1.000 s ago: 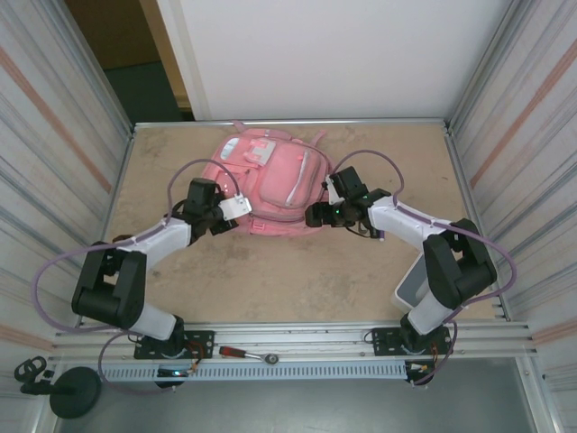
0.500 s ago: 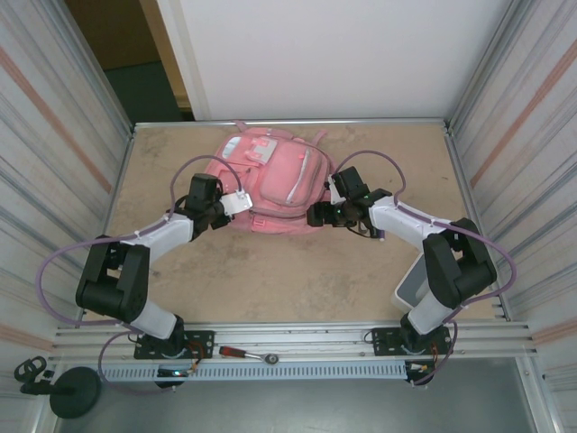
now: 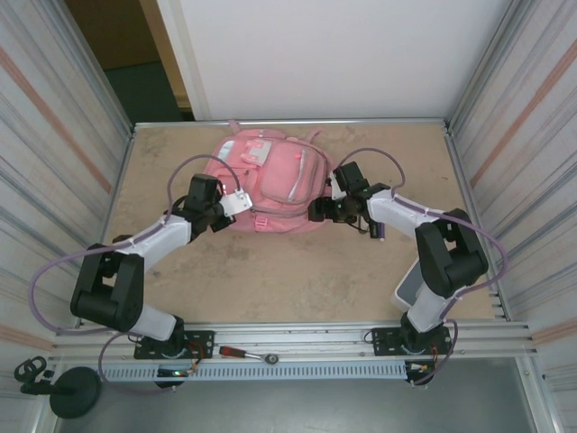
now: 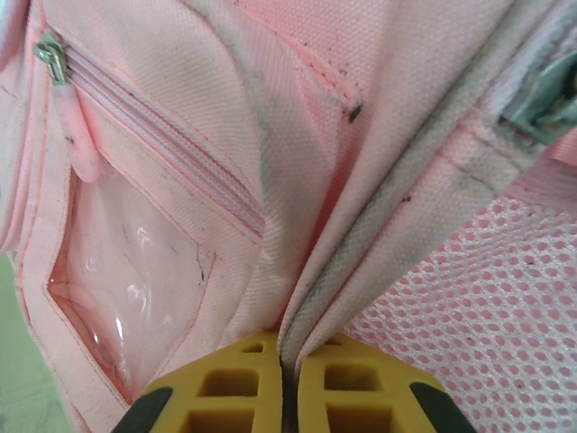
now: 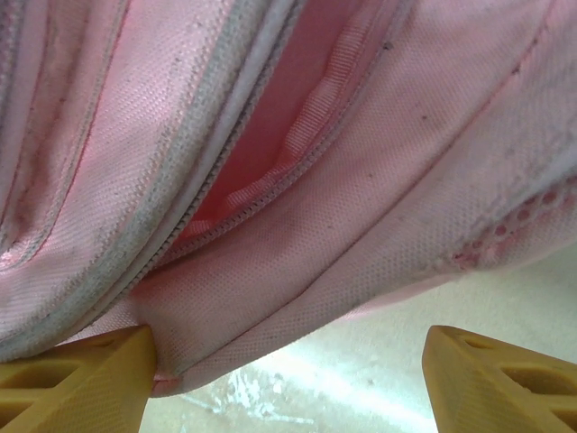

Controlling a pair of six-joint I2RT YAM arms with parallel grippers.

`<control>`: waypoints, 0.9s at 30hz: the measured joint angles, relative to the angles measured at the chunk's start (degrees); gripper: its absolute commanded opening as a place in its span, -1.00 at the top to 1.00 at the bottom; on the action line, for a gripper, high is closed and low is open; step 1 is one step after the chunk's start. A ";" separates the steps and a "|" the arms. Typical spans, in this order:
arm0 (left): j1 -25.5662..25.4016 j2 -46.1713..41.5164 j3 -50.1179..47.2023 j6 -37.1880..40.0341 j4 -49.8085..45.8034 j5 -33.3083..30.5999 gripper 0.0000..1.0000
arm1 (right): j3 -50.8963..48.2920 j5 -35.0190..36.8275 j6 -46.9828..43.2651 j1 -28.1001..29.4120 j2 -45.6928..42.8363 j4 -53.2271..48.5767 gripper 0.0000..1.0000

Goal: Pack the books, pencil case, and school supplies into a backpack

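Large pink backpack (image 3: pixel 270 183), flat, far-centre

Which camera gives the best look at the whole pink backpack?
The top external view: the whole backpack lies on the table. The left wrist view is a close-up of its zip pocket and mesh, with the left gripper pinching its fabric. The right wrist view has a gaping seam above the open right gripper.

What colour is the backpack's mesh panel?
The mesh is pink; the left wrist view shows it best.
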 measured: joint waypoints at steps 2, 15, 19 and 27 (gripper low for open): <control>-0.11 -1.77 -1.01 -1.97 -0.70 -0.17 1.00 | 2.27 -0.94 0.02 -0.52 2.14 -0.11 -0.52; -5.62 -11.52 -7.02 -12.48 -5.18 1.73 1.00 | 13.60 -1.79 0.22 -2.45 8.35 0.20 -0.52; -6.62 -12.13 -7.02 -13.86 -5.46 4.81 1.00 | 9.88 0.94 0.00 -2.45 3.76 0.11 -0.52; -7.06 -15.06 -8.33 -15.13 -5.88 10.05 1.00 | 1.14 8.13 -1.14 0.72 -9.25 -0.87 -0.52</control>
